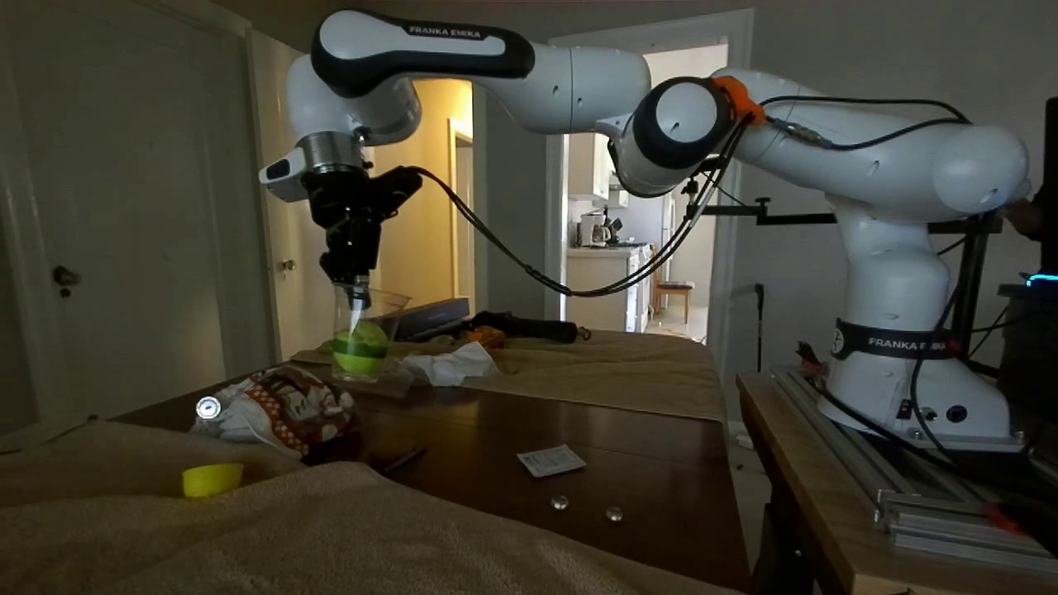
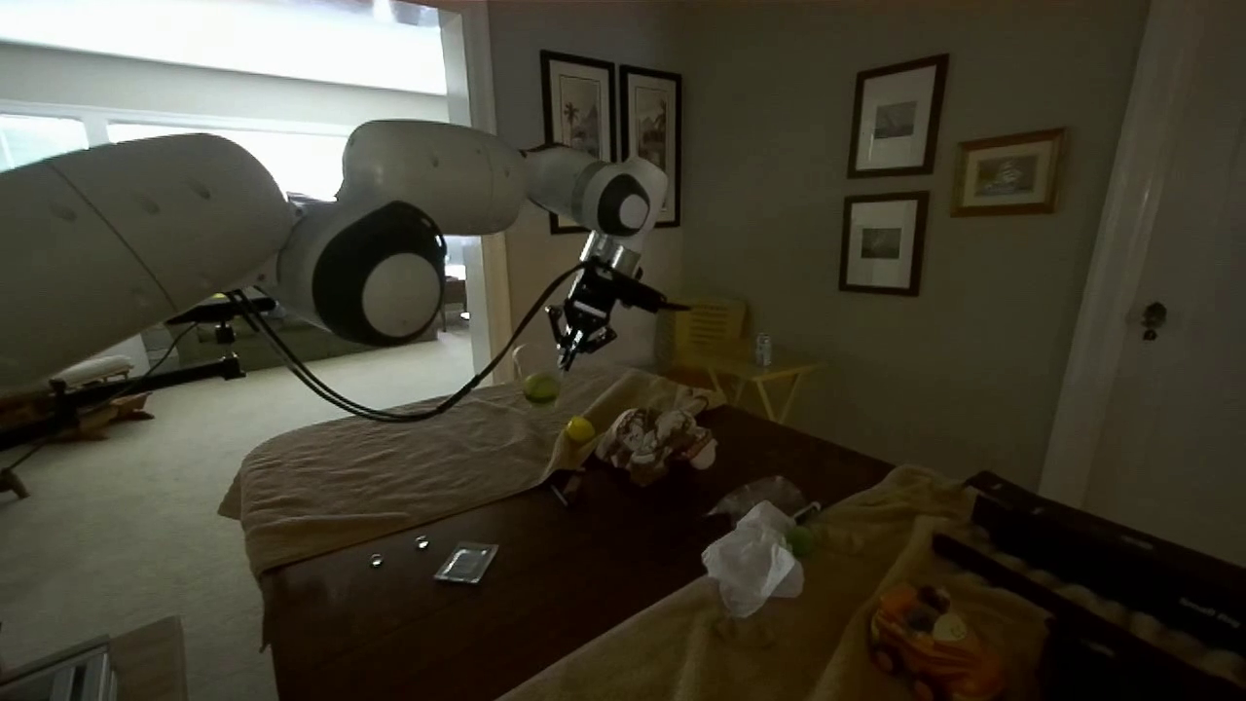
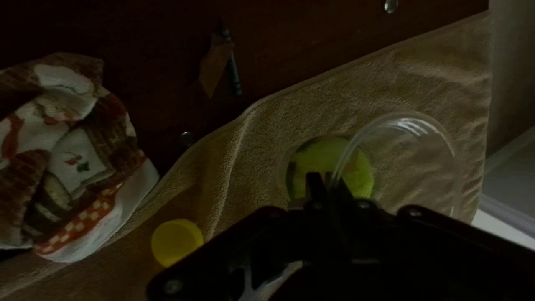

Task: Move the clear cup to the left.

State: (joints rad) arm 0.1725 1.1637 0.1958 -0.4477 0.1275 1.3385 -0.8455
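Note:
The clear cup (image 1: pixel 387 322) hangs in the air in both exterior views, a yellow-green ball (image 1: pixel 360 351) showing through its wall near the bottom. My gripper (image 1: pixel 357 285) reaches down from above and is shut on the cup's rim. From the wrist, the rim (image 3: pixel 418 119) runs between the two dark fingertips of the gripper (image 3: pixel 322 175), with the cup's mouth off to the right. Beneath it in that view lies the tan towel (image 3: pixel 292 113). How far the cup's base is above the towel is hard to judge.
A bunched patterned cloth (image 3: pixel 75 159) and a small yellow cup (image 3: pixel 176 242) lie near the held cup. On the dark table are a crayon (image 3: pixel 234 67), a flat packet (image 2: pixel 467 563) and small glass beads (image 1: pixel 559 502). White tissue (image 2: pixel 754 560) and an orange toy car (image 2: pixel 934 643) sit elsewhere.

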